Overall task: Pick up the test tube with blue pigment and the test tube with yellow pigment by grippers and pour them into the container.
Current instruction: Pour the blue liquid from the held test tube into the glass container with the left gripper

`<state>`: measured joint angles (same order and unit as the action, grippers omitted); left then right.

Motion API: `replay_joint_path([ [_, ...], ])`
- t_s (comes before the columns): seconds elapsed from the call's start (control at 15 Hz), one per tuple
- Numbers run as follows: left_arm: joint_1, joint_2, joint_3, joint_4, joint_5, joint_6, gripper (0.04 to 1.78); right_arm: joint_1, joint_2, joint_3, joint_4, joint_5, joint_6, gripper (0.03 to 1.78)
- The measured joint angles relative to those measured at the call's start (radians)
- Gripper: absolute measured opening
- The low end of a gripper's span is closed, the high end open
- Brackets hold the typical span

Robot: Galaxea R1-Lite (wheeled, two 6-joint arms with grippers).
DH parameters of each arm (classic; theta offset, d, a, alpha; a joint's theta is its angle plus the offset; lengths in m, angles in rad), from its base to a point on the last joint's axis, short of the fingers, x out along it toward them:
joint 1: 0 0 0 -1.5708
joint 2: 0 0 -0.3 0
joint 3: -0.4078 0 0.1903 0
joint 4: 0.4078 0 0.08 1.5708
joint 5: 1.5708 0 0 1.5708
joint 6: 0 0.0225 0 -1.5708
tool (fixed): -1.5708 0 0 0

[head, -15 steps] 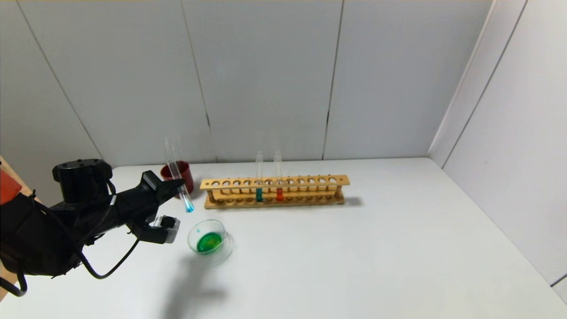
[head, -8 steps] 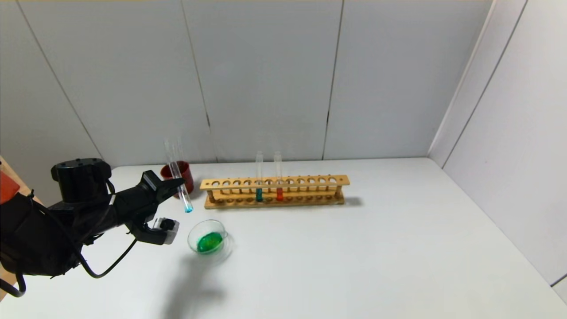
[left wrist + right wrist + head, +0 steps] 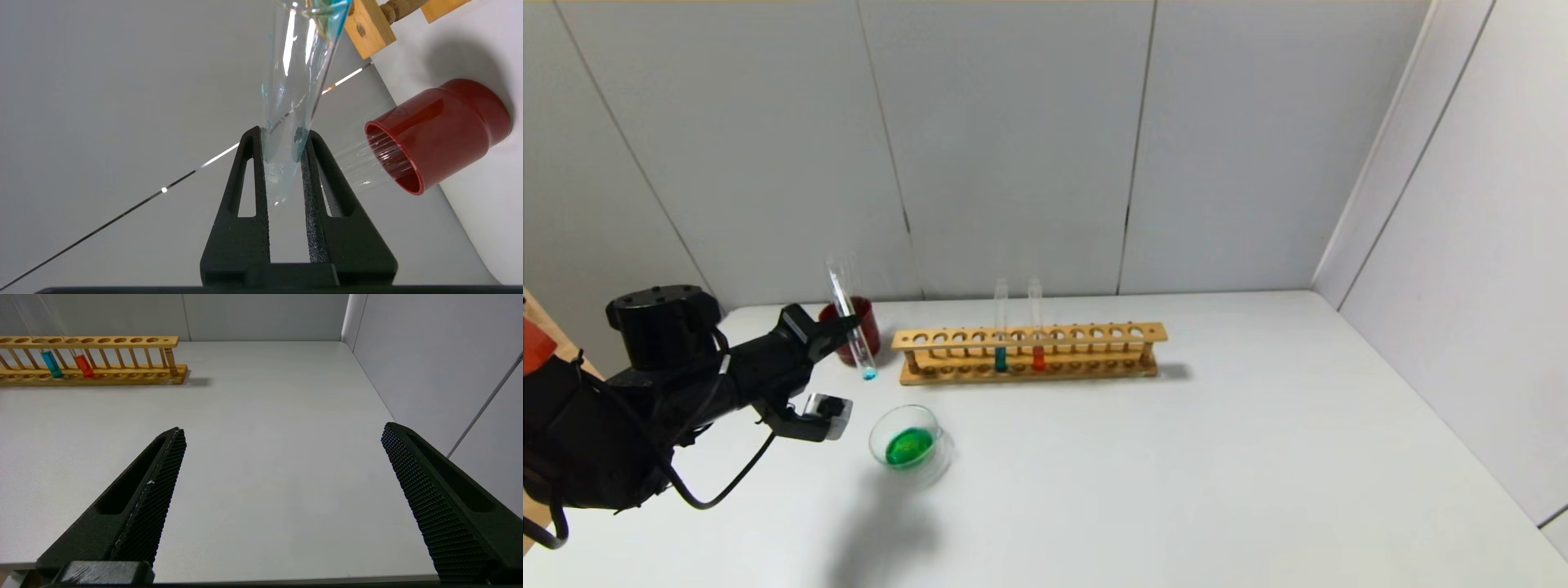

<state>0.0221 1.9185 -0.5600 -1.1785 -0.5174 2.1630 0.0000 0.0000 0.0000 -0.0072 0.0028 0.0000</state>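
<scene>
My left gripper is shut on the test tube with blue pigment. The tube is tipped mouth-down above the table, with only a small blue remnant at its open mouth. It is just in front of the dark red cup and behind and left of the container, a low glass dish holding green liquid. The test tube with yellow pigment is out of view. My right gripper is open over bare table at the right and holds nothing.
A wooden rack stands behind the dish with a teal-filled tube and an orange-red tube. A clear, empty-looking tube leans in the red cup. Walls close the back and right.
My left gripper has risen slightly, still holding the tube. The dish and the rack have not moved.
</scene>
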Motion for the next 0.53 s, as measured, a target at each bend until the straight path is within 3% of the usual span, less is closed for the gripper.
replay_joint_path([
  [0.53, 0.000, -0.011, 0.004, -0.005, 0.007, 0.055, 0.30, 0.000, 0.000, 0.000, 0.000, 0.000, 0.000, 1.75],
])
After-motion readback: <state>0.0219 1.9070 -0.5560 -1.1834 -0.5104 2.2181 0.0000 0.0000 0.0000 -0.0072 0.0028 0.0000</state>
